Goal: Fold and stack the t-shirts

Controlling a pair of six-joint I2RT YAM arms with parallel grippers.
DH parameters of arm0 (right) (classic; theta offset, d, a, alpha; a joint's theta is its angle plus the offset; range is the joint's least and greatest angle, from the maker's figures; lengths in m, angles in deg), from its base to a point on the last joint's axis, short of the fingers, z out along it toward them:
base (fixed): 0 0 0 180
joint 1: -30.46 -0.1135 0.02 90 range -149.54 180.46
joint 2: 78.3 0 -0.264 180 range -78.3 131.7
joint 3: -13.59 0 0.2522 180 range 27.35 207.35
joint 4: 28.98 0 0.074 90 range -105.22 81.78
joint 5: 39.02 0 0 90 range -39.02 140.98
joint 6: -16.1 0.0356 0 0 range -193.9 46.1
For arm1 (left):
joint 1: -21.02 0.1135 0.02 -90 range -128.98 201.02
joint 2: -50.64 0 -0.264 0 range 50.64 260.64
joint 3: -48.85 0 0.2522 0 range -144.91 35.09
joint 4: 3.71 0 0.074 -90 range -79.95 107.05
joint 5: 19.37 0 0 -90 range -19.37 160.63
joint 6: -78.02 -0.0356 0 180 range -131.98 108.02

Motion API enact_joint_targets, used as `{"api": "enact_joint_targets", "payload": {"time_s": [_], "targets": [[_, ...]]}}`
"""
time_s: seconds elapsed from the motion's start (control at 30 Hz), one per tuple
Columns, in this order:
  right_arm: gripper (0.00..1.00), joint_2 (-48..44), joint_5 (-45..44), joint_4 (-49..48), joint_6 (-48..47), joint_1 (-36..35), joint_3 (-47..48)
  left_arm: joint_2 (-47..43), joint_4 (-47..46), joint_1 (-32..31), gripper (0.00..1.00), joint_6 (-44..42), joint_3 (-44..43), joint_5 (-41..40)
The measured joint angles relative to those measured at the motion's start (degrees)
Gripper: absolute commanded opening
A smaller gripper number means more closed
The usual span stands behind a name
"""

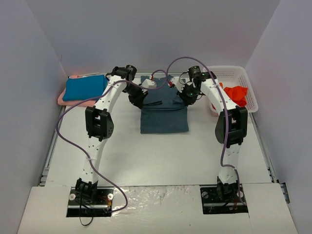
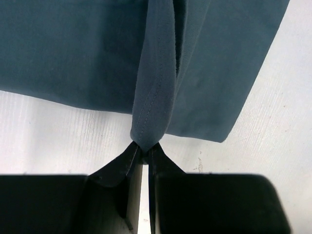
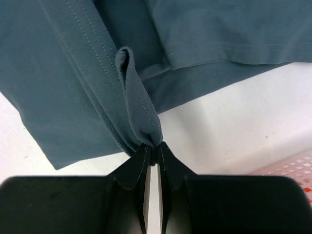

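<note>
The dark slate t-shirt [image 1: 164, 117] lies partly folded in the middle of the table. My left gripper [image 1: 138, 101] is shut on a pinched hem of the slate t-shirt [image 2: 151, 105] at its left side. Over at the right side my right gripper [image 1: 188, 97] is shut on another bunched fold of the slate t-shirt [image 3: 139, 114]. Both pinches are lifted off the table. A teal-blue t-shirt [image 1: 84, 88] rests folded on a pale pink t-shirt [image 1: 83, 103] at the far left. The orange-red t-shirt [image 1: 235, 94] sits in the basket.
A white lattice basket [image 1: 239, 74] stands at the back right, its rim pink-tinted in the right wrist view [image 3: 292, 168]. Grey walls close in the table on three sides. Purple cables loop from both arms over the table.
</note>
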Motion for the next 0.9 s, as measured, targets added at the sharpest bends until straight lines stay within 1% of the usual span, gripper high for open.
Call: {"api": "enact_joint_targets", "payload": {"time_s": [0.3,0.63,0.67,0.7,0.73,0.77,0.8,0.83,0.9], "targets": [[0.00,4.00,0.81,-0.20,0.28,1.01,5.57,0.57,0.00,0.00,0.02,0.66,-1.38,-0.70],[0.00,6.88,0.92,-0.07,0.44,1.03,7.78,2.62,-0.02,-0.02,0.03,1.99,-1.99,-1.60],[0.02,7.17,0.94,0.00,0.44,1.03,8.04,2.64,0.00,0.00,0.04,2.25,-1.99,-1.75],[0.04,7.37,0.96,-0.09,0.44,1.01,8.20,2.67,-0.02,0.00,0.09,2.58,-1.99,-1.92],[0.14,7.48,0.96,-0.13,0.44,1.03,8.28,2.69,-0.02,0.00,0.16,2.78,-1.99,-2.10],[0.20,7.52,0.92,-0.11,0.59,1.01,8.33,2.69,-0.02,0.00,0.20,3.21,-1.99,-2.25],[0.27,7.52,0.61,-0.11,0.74,1.01,8.39,2.69,0.00,0.00,0.29,3.34,-1.99,-2.49],[0.37,7.52,0.26,-0.07,0.79,1.03,8.57,2.69,0.00,0.00,0.35,3.63,-1.99,-2.80],[0.42,7.89,-0.83,-0.09,1.03,1.03,9.46,2.69,0.04,-0.02,0.46,4.26,-1.99,-3.69]]}}
